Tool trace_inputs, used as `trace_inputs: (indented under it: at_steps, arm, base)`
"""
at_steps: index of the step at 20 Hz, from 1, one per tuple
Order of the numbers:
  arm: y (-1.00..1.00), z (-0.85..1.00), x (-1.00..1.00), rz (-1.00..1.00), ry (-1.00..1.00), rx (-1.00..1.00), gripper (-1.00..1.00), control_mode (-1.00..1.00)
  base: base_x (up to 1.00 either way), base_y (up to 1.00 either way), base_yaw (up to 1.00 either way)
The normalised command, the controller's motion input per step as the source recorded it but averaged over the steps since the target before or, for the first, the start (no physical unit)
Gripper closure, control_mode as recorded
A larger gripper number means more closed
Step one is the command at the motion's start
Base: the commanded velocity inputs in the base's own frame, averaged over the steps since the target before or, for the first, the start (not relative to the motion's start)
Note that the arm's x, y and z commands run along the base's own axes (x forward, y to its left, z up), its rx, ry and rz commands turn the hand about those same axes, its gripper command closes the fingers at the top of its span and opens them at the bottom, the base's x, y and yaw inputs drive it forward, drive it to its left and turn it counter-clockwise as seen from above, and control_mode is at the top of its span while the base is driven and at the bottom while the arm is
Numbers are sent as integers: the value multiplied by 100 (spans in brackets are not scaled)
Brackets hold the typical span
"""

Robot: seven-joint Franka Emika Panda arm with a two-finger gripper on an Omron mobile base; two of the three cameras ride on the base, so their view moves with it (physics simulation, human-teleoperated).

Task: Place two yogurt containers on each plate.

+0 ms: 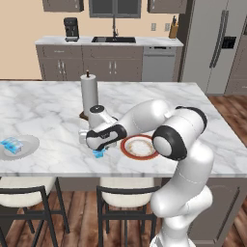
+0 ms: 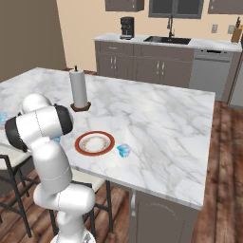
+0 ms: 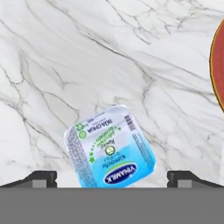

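My gripper [image 3: 112, 179] is open, its two dark fingertips [image 3: 42, 178] standing wide on either side of a light-blue and white yogurt container [image 3: 109, 151] that lies on the marble. From the left base, the gripper [image 1: 98, 145] hovers just over that container [image 1: 100, 154], left of the red-rimmed plate [image 1: 140, 147]. That plate [image 2: 95, 143] carries nothing, and its edge [image 3: 217, 65] shows at the right of the hand view. A second yogurt container [image 2: 124, 150] sits on the counter just right of it. The pale grey plate [image 1: 30, 143] at the far left holds two yogurt containers [image 1: 10, 144].
A paper-towel roll [image 1: 89, 94] on a dark round base stands behind the gripper on the marble island [image 1: 43, 106]. Two stools [image 1: 123, 198] are tucked under the island's near edge. The back counter holds a sink and a coffee maker [image 1: 71, 29].
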Motion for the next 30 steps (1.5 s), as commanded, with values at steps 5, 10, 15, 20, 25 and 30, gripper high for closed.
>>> trace_inputs:
  at_steps: [5,10,15,20,25,30]
  arm:
    - [-4,-7,0,0,1,0,-100,-100]
    - [0,-10,1,0,1,0,-100,-100]
    - [-1,-12,4,0,2,0,-100,-100]
    - [0,-15,3,0,4,0,-100,-100]
    - [0,-10,11,0,2,0,-100,-100]
    - [0,-8,9,0,0,0,-100,-100]
  base:
    - [0,0,0]
    - [0,0,0]
    - [0,0,0]
    - [0,0,0]
    - [0,0,0]
    - [0,0,0]
